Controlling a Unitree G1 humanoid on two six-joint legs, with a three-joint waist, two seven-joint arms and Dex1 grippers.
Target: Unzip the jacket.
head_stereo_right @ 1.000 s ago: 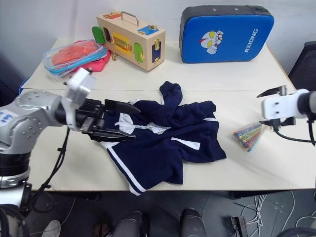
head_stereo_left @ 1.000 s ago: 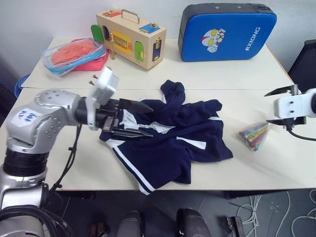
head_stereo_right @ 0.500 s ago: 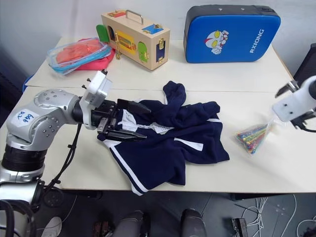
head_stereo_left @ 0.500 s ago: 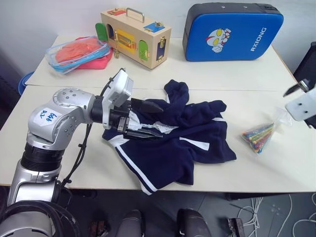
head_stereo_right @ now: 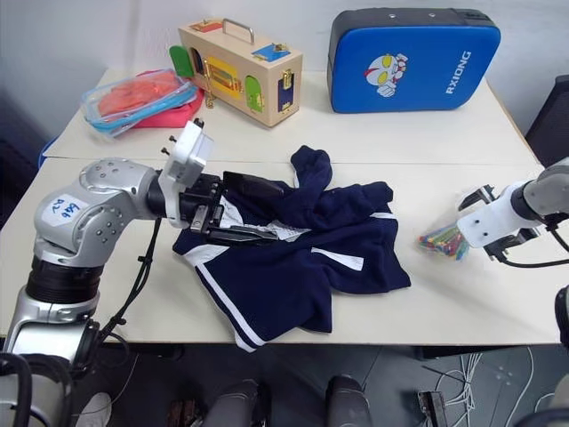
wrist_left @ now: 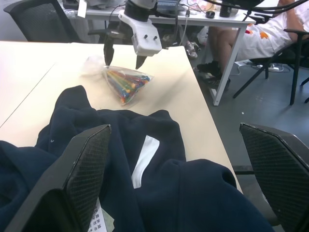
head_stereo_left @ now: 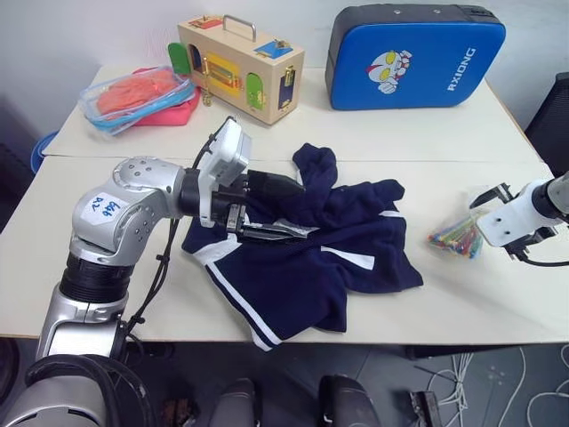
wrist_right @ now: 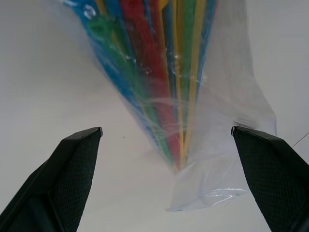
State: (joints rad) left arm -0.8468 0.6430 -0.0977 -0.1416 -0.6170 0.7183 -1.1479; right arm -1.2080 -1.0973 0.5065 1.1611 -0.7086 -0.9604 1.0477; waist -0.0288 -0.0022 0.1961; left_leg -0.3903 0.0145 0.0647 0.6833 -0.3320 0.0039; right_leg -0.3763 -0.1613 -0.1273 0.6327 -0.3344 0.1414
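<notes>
Right now the jacket (head_stereo_left: 311, 245) lies crumpled in the middle of the near table (head_stereo_left: 498, 298), navy with white stripes, its white tag and zipper bunched at about nine o'clock of the heap. Reaching in from that side, the left gripper (head_stereo_left: 289, 209) points across the cloth with its two black fingers spread wide, one over the fabric's upper fold and one low by the tag; whether they touch the cloth I cannot tell, and nothing is pinched between them. Off at three o'clock from the jacket, well apart from it, a clear bag of coloured sticks (head_stereo_left: 455, 238) rests on the tabletop, and the right gripper (head_stereo_right: 487, 218) hangs just above it, pointing down with its fingers wide apart on either side of the bag and holding nothing. At the far side, around twelve to one o'clock, a blue padded case (head_stereo_left: 413, 58) with a cartoon figure stands upright; at eleven o'clock sits a wooden latch box (head_stereo_left: 236, 64) with a handle, and further toward ten o'clock a clear plastic container (head_stereo_left: 138, 96) with orange contents lies on something pink. Past the table's end, a seated person (wrist_left: 263, 34) shows in the left wrist view.
</notes>
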